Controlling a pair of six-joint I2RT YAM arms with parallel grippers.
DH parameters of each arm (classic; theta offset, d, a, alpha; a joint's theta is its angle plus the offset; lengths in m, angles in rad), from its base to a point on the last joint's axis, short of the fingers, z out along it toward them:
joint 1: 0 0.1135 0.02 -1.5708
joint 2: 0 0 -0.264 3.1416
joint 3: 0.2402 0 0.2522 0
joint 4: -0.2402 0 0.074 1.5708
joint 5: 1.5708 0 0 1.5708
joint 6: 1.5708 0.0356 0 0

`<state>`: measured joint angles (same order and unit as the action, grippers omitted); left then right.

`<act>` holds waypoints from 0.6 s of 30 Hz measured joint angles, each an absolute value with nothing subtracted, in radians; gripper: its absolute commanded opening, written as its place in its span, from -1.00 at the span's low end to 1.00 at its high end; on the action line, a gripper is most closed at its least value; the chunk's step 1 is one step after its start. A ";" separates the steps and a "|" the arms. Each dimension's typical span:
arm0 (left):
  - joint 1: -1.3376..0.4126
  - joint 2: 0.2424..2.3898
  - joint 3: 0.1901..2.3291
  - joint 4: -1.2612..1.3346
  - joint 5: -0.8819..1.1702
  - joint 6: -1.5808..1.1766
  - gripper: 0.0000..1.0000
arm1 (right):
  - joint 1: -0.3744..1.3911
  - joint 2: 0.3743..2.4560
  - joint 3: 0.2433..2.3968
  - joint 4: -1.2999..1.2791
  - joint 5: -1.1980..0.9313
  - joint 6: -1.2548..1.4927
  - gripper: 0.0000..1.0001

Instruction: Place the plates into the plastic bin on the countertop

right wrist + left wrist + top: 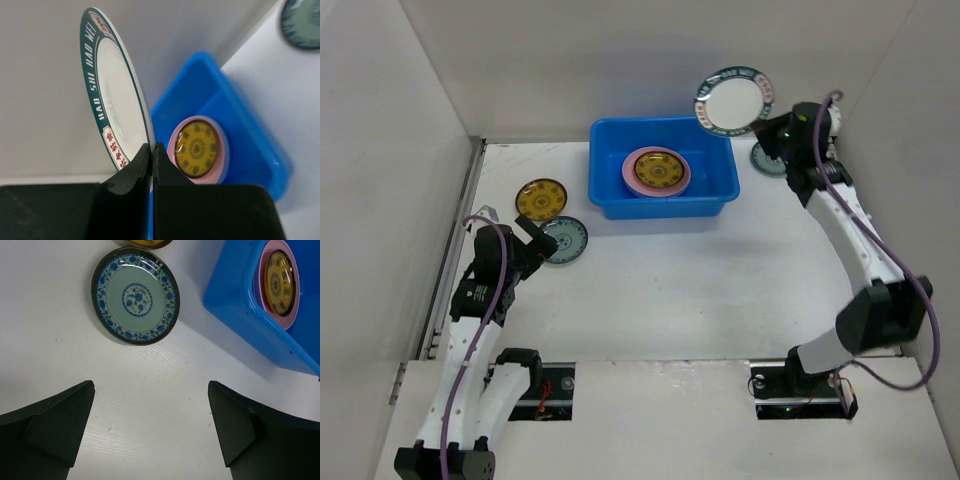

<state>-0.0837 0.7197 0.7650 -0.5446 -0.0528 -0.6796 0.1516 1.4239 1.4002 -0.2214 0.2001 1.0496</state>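
Note:
My right gripper [769,127] [151,149] is shut on the rim of a white plate with a dark green lettered rim [733,100] [116,105]. It holds the plate on edge in the air, above the far right corner of the blue plastic bin [660,207] [252,145]. In the bin a yellow plate [658,168] [197,148] lies on a pink plate [631,174] [223,152]. My left gripper [527,238] [151,387] is open over the countertop, just short of a blue-patterned plate [565,240] [135,296]. Another yellow plate [541,199] lies behind that one.
A grey-green plate [765,161] [302,22] lies on the countertop right of the bin, partly hidden by my right arm. White walls close in the left, back and right sides. The bin's near corner [235,297] stands right of the blue-patterned plate.

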 measured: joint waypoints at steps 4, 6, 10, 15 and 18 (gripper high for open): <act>-0.081 0.690 0.746 -0.550 -0.052 -0.700 0.96 | 0.218 1.676 1.600 -0.236 0.094 0.996 -1.00; -0.081 0.676 0.735 -0.551 -0.051 -0.715 0.96 | 0.245 1.789 1.655 -0.252 0.054 0.975 -1.00; -0.083 0.649 0.711 -0.553 -0.049 -0.744 0.95 | 0.285 1.979 1.733 -0.310 -0.001 0.949 -1.00; -0.084 0.618 0.693 -0.564 -0.045 -0.772 0.95 | 0.319 2.136 1.808 -0.363 -0.054 0.931 -0.97; -0.084 0.604 0.693 -0.568 -0.043 -0.781 0.95 | 0.332 2.185 1.861 -0.376 -0.079 0.930 -0.89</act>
